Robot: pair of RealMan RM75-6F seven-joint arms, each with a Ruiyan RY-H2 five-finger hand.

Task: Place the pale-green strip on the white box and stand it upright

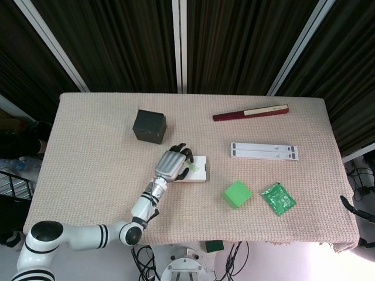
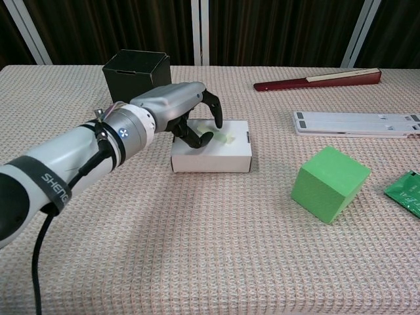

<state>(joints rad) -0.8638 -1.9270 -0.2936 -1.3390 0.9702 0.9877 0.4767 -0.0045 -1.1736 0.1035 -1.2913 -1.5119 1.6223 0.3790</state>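
Dark pleated curtains hang behind a table point(image 1: 88, 152) covered in nubby beige woven cloth. Sitting on it is a flat white box point(image 2: 220, 155), and the left hand point(image 2: 187, 115), silver shell with black fingers point(image 2: 215, 113), curls over its top. The pale-green strip point(image 2: 225, 138) lies on the lid just under those fingertips; can't tell if it's actually pinched. Nearby: matte black cube point(image 2: 136, 71), foam-looking green cube point(image 2: 330, 182), crinkly green packet point(image 1: 278, 198).

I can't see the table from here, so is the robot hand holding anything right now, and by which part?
It cannot be told: the left robot hand curls over the pale-green strip on the white box, hiding any contact.
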